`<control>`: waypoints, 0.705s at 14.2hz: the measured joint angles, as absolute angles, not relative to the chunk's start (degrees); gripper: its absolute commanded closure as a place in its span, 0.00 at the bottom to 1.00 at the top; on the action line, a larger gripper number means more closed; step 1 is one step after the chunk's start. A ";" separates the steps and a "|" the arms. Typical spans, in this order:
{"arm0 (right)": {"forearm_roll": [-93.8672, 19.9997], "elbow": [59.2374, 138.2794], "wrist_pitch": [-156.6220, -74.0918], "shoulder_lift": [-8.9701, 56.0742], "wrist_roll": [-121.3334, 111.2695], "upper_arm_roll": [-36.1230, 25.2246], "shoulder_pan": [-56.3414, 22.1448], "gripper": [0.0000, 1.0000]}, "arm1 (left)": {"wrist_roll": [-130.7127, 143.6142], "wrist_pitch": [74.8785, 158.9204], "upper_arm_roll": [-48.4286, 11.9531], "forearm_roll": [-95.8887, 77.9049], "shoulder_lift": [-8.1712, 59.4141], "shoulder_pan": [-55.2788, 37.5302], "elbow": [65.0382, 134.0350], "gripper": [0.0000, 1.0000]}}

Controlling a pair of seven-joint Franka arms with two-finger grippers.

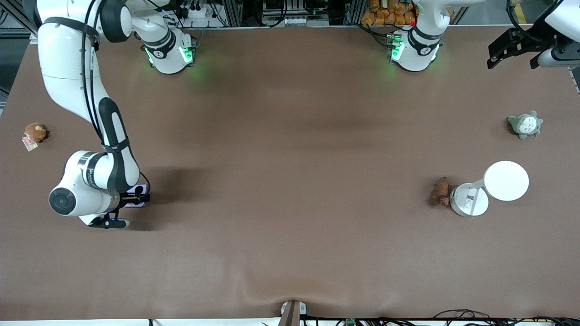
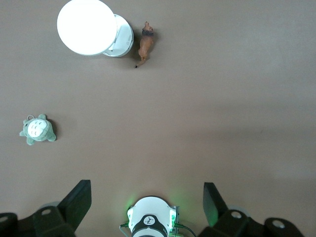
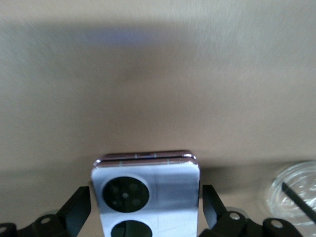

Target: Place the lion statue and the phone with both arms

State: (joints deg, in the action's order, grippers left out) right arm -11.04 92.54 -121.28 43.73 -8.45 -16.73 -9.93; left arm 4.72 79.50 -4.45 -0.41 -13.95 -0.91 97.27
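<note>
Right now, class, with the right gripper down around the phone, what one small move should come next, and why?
Probably close the right gripper on the phone: its fingers stand open on either side of it, not yet touching, and the phone lies on the table. The left gripper waits open, high over its own end, while the lion statue lies untouched beside the white lamp.

Quick head-count on the brown table (image 1: pixel 290 190) — two white arms, two black grippers: right gripper (image 1: pixel 131 199), left gripper (image 1: pixel 521 50). One lion statue (image 1: pixel 439 192), just the one, at nine o'clock of the single white lamp (image 1: pixel 491 188). One lavender phone (image 3: pixel 146 195), two round black camera circles on its face. Plush toys — two: a grey-green plush (image 1: pixel 524 124) and a brown plush (image 1: pixel 35 132) with one tag
</note>
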 measured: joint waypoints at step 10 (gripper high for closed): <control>-10.69 86.51 -103.81 18.79 -8.48 -16.59 -10.48 0.00 | 4.91 79.50 -5.96 -0.41 -13.96 -1.02 97.36 0.00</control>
